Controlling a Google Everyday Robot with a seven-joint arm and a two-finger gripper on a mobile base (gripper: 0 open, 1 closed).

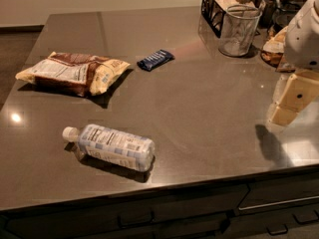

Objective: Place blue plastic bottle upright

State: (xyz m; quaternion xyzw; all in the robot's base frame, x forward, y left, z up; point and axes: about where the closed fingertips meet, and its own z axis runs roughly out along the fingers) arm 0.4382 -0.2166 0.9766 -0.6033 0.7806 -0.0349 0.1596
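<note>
Camera view check: small clear plastic bottle with pale blue label (115, 147) lies sideways, front-left on dark countertop (199, 108). Progress?

> Zero yet, the cream gripper (293, 99) hangs well apart at right (can't tell its grip).

The blue plastic bottle (114, 147), clear with a white cap and pale blue-and-white label, lies on its side at the counter's (199, 113) near left, cap pointing left. The gripper (291, 101) hangs well apart, at the right.
</note>
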